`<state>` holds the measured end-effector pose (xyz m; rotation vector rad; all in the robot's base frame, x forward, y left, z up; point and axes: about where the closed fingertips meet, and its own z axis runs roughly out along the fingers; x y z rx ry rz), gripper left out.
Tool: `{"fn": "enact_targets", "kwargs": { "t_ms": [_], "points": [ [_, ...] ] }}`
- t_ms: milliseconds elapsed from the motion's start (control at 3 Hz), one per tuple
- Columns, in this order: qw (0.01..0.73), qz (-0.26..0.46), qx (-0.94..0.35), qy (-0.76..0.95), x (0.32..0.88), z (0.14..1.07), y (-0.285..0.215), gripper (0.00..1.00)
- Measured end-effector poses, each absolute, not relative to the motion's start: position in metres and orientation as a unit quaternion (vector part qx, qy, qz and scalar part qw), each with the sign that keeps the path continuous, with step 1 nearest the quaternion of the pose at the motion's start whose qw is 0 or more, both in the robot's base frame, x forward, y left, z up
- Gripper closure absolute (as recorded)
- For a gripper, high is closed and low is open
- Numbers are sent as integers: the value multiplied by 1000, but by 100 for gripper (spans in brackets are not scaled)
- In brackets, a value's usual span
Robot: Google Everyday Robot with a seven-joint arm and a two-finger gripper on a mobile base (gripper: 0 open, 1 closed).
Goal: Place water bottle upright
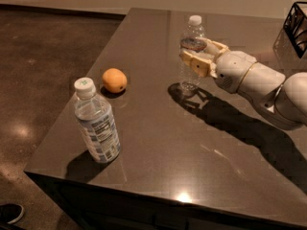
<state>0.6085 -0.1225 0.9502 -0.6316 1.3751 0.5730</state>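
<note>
The white arm (268, 83) reaches in from the right, low and nearly level over the bench (182, 147). Its hand (193, 52) is opening around the middle of the water bottle (194, 32). This stands upright, base on the bench, well apart from the orange (114, 80) and the labelled bottle (97, 123).

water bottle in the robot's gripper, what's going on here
The robot's arm reaches in from the right, and its gripper is opening around the middle of the small clear water bottle. The bottle stands upright with its base on the dark table, so it looks placed and is being released. An orange and a labelled bottle sit apart from it, nearer the left edge.
</note>
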Motion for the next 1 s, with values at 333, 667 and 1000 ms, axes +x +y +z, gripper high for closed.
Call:
{"fn": "enact_targets", "kwargs": {
  "t_ms": [333,667,1000],
  "points": [
    [693,259,-279,612,609,947,-125,29],
    [699,263,-275,606,609,944,-127,7],
    [700,256,-271,609,608,942,-128,0]
  ]
}}
